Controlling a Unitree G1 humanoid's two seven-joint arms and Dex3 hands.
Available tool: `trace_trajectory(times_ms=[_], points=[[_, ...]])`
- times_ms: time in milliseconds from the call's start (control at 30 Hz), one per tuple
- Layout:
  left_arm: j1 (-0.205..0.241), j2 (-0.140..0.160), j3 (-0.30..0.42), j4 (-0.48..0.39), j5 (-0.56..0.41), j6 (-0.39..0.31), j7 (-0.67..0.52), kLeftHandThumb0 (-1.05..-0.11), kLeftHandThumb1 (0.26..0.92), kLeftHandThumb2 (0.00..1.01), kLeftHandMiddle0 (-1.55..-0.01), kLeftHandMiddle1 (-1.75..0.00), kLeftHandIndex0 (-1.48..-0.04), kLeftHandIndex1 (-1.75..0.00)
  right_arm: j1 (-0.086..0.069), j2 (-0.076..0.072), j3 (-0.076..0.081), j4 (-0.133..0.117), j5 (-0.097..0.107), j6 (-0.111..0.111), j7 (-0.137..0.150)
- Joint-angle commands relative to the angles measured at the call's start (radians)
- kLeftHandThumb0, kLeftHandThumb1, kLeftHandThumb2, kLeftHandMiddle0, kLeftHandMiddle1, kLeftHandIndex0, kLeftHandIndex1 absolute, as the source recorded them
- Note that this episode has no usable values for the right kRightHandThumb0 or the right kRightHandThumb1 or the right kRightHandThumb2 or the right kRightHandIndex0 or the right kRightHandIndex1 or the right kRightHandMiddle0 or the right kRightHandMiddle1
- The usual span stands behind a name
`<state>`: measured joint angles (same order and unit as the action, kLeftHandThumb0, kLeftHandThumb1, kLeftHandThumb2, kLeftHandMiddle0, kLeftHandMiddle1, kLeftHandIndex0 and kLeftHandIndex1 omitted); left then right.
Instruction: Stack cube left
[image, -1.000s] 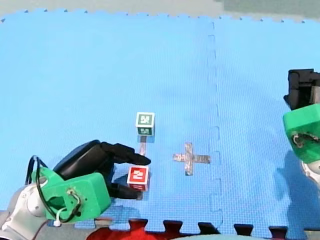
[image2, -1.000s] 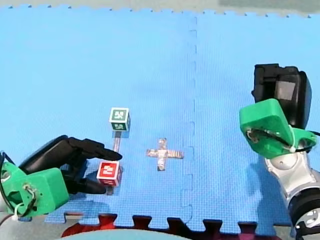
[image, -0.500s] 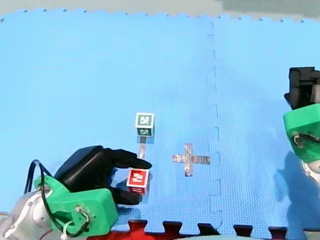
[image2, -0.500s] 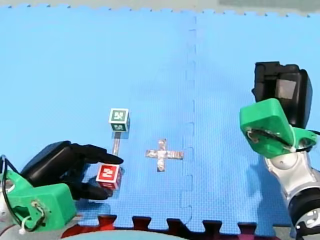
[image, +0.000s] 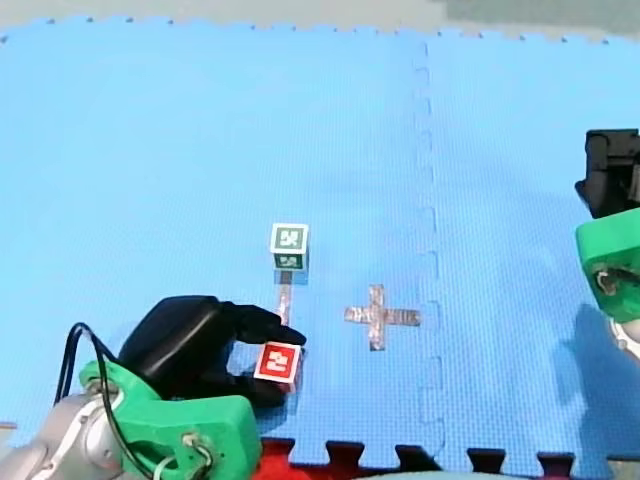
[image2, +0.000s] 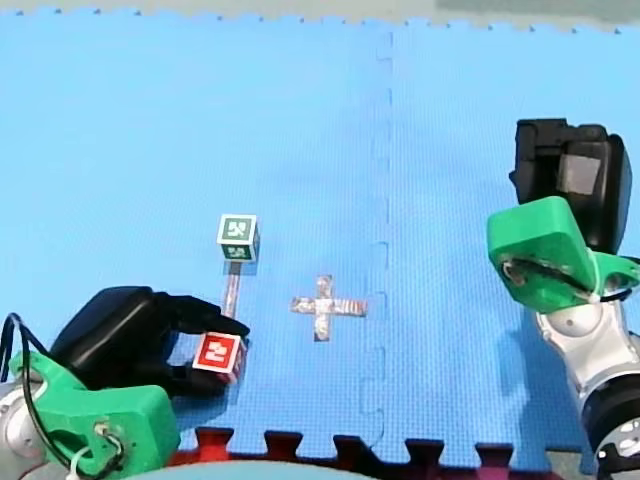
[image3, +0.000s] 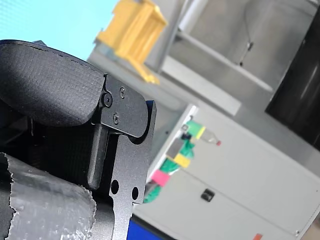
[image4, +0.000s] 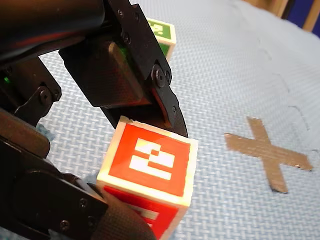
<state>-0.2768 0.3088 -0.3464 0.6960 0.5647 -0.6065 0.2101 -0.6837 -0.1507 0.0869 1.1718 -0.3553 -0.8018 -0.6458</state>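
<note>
The left hand clasps the tilted red cube near the mat's front edge, the green cube lies straight beyond it, and the right hand, which is empty but whose grip, open or closed, I cannot tell, stands well apart.

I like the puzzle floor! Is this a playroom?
Probably a robot test lab: a foam mat with a tape cross, a tagged red cube in the left hand, a green cube nearby, the right hand at the mat's right edge, grey cabinets beyond.
</note>
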Motion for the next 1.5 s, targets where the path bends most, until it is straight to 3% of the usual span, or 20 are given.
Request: trace_trajectory(times_ms=[0, 200, 333, 367, 533, 633, 733, 833, 1000, 1233, 1467], points=[[-0.009, 0.002, -0.007, 0.030, 0.015, -0.010, 0.025, -0.429, 0.796, 0.01, -0.92, -1.75, -0.64, -1.65, 0.001, -0.003, -0.002, -0.004, 0.001, -0.004, -0.001], [-0.029, 0.003, -0.026, 0.072, 0.065, -0.045, 0.117, -0.441, 0.798, 0.00, -0.91, -1.75, -0.59, -1.75, 0.000, -0.002, -0.003, -0.003, 0.002, -0.004, -0.002], [-0.035, 0.003, -0.030, 0.075, 0.066, -0.054, 0.128, -0.466, 0.785, 0.00, -0.90, -1.75, -0.94, -0.89, 0.001, -0.002, -0.001, -0.003, -0.001, -0.004, -0.005], [-0.035, 0.003, -0.031, 0.072, 0.066, -0.053, 0.128, -0.467, 0.783, 0.00, -0.91, -1.75, -0.98, -0.78, 0.001, -0.002, 0.000, -0.003, -0.002, -0.004, -0.005], [-0.027, 0.008, -0.026, 0.028, 0.056, -0.043, 0.109, -0.478, 0.782, 0.00, -0.91, -1.75, -1.11, -0.46, 0.000, 0.003, 0.002, 0.004, -0.004, -0.001, -0.009], [-0.021, 0.019, -0.014, -0.047, 0.041, -0.019, 0.068, -0.475, 0.779, 0.00, -0.92, -1.75, -1.15, -0.38, -0.002, 0.005, 0.004, 0.007, -0.006, 0.002, -0.011], [-0.003, 0.039, 0.005, -0.194, 0.014, 0.052, -0.034, -0.474, 0.777, 0.00, -0.92, -1.75, -1.16, -0.36, 0.000, 0.009, 0.007, 0.010, -0.008, 0.004, -0.015], [0.011, 0.064, 0.031, -0.400, -0.055, 0.212, -0.236, -0.474, 0.775, 0.00, -0.93, -1.75, -1.16, -0.35, 0.004, 0.018, 0.009, 0.014, -0.007, 0.006, -0.016], [-0.016, 0.082, 0.053, -0.603, -0.087, 0.440, -0.461, -0.475, 0.772, 0.00, -0.93, -1.75, -1.19, -0.33, 0.005, 0.029, 0.009, 0.023, -0.003, 0.010, -0.012], [-0.080, 0.049, 0.058, -0.702, -0.056, 0.594, -0.566, -0.499, 0.772, 0.00, -0.94, -1.75, -1.22, -0.20, 0.002, 0.038, 0.010, 0.031, -0.001, 0.016, -0.011], [-0.154, 0.024, 0.068, -0.708, -0.063, 0.651, -0.607, -0.479, 0.762, 0.00, -0.94, -1.75, -1.26, -0.16, 0.004, 0.043, 0.010, 0.032, -0.001, 0.018, -0.014]])
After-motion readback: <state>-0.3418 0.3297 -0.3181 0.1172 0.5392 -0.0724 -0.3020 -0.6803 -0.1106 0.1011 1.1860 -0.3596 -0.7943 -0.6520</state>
